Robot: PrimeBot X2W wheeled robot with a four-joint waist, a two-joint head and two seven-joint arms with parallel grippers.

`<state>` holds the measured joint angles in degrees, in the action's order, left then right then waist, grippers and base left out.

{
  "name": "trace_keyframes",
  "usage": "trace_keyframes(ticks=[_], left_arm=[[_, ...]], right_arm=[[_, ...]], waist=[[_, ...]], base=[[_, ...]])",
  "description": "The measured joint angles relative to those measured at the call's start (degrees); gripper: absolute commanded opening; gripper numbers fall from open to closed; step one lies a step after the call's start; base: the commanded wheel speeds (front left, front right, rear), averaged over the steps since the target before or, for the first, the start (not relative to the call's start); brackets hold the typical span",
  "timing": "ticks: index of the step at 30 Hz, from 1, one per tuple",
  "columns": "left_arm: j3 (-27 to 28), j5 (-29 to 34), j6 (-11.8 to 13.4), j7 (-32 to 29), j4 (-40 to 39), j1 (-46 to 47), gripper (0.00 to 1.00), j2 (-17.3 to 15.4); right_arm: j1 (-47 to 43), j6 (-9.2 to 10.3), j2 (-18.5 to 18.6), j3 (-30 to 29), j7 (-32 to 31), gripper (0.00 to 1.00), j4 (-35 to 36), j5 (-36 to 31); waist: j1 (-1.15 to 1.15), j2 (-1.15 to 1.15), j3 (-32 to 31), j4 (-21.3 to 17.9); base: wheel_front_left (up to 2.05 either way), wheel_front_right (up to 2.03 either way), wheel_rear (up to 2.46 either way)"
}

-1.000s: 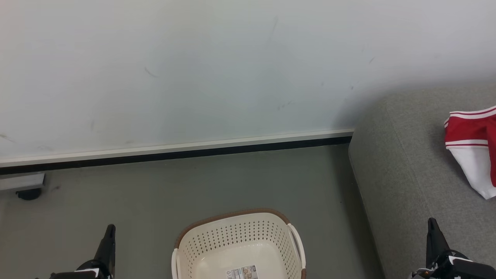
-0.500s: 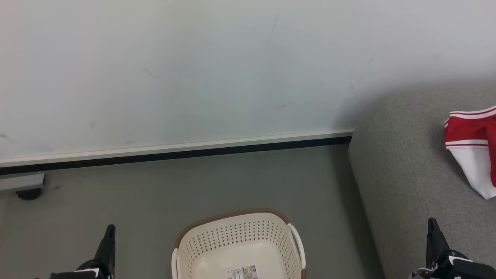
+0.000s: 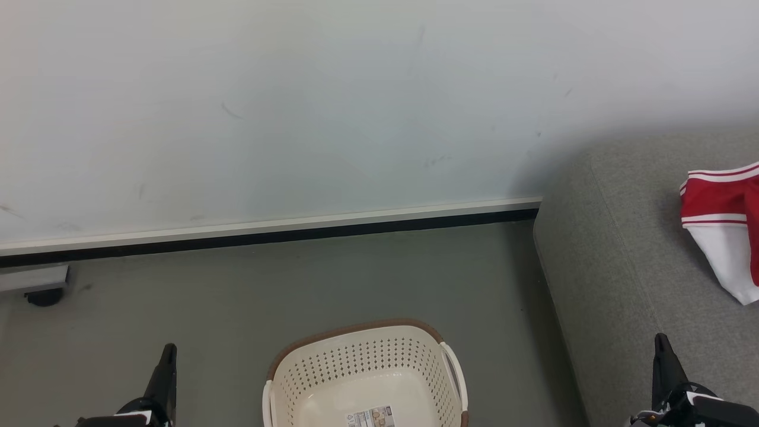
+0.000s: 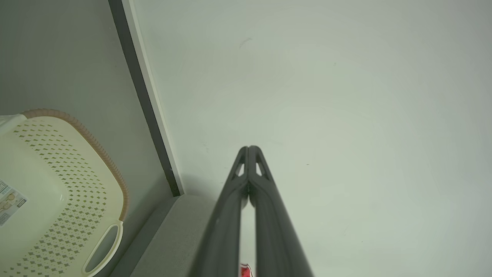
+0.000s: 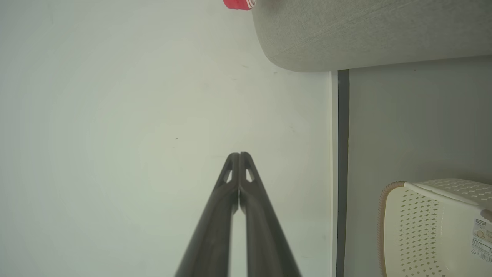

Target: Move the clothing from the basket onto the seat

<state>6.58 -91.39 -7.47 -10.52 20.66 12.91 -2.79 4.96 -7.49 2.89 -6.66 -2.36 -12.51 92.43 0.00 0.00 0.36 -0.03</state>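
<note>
Head view: the left gripper (image 3: 169, 350) and right gripper (image 3: 661, 341) point toward the wall (image 3: 296, 118), each with its fingers pressed together, gripping nothing. The basket (image 3: 356, 329) stands on open floor (image 3: 237, 284) between them. Ahead of the left gripper the floor runs to a dark baseboard (image 3: 267, 236). The right gripper hangs over the seat (image 3: 616, 267), whose rounded edge lies just to its left. The clothing (image 3: 720, 201) (red, with a white panel and white stripe trim) lies on the seat, ahead and right of that gripper and well apart from it.

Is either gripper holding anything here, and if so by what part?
Nothing. The left gripper and right gripper are shut and empty; the clothing lies on the seat.
</note>
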Motion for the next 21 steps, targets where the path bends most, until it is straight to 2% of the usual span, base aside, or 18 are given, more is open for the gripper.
trace_keyframes(ticks=[21], left_arm=[[0.0, 0.0, 0.0, 0.0, 0.0, 0.0, 0.00, 0.0]], right_arm=[[0.0, 0.00, 0.0, 0.0, 0.0, 0.00, 0.0, 0.0]], waist=[[0.01, 0.00, 0.0, 0.0]], base=[[0.00, 0.00, 0.00]])
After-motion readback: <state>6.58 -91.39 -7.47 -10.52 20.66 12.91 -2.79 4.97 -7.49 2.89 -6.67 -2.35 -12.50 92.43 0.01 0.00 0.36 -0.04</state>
